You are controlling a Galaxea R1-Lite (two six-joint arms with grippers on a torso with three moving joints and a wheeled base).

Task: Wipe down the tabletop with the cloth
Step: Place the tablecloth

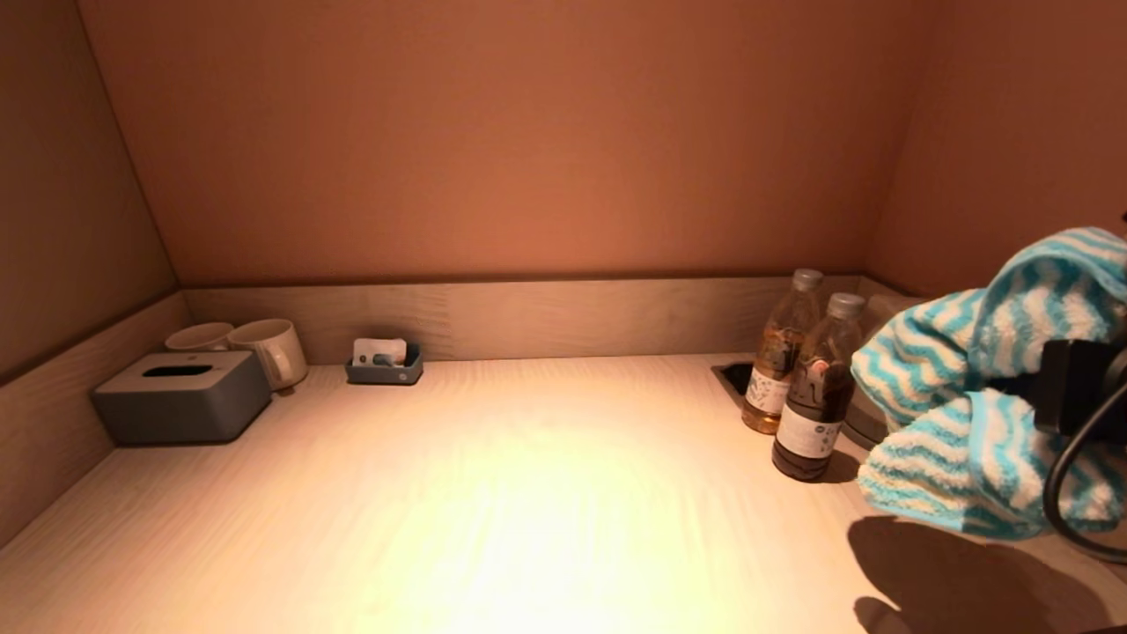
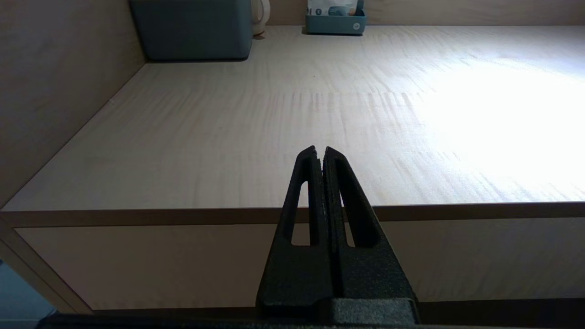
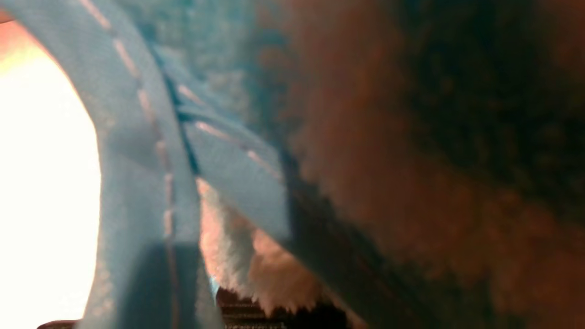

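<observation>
Right gripper (image 1: 1026,387) at the right edge of the head view, jaws clamped on the striped teal-and-white cloth (image 1: 968,387), bunched and hanging above the tabletop (image 1: 528,493), clear of it, just beside two bottles (image 1: 806,379). Left gripper (image 2: 321,155) parked at the front edge of the tabletop, jaws pressed together, holding nothing. Tissue box (image 1: 180,396), mugs (image 1: 251,348) and small tray (image 1: 385,365) along the back.

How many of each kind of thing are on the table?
Bottles: 2
Mugs: 2
Tissue box: 1
Small tray: 1
Partly hidden object behind the bottles: 1
Total: 7
The striped cloth is held above the table, not on it.
</observation>
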